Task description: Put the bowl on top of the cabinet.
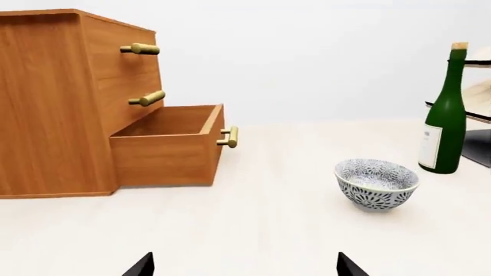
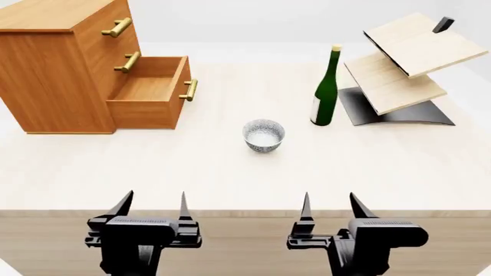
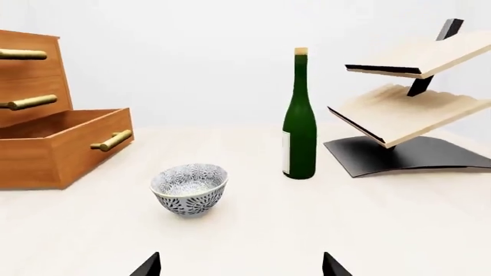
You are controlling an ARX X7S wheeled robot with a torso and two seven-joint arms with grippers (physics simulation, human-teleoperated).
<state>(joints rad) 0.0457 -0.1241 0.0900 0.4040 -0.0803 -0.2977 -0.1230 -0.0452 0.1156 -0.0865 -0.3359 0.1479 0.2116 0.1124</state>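
Note:
The bowl (image 2: 264,135) (image 1: 376,183) (image 3: 190,189), small and white with a dark leaf pattern, stands upright on the pale table near its middle. The cabinet (image 2: 57,69) (image 1: 54,109) (image 3: 34,86), an orange-brown chest with brass handles, stands at the far left with its bottom drawer (image 2: 149,95) pulled out. My left gripper (image 2: 153,206) (image 1: 245,265) and right gripper (image 2: 332,206) (image 3: 240,265) hover open at the table's near edge, well short of the bowl, holding nothing.
A green wine bottle (image 2: 326,89) (image 1: 445,115) (image 3: 300,118) stands just right of and behind the bowl. A pale tilted two-shelf rack (image 2: 403,72) (image 3: 406,109) on a black base sits at the far right. The open drawer (image 1: 172,144) juts toward the bowl.

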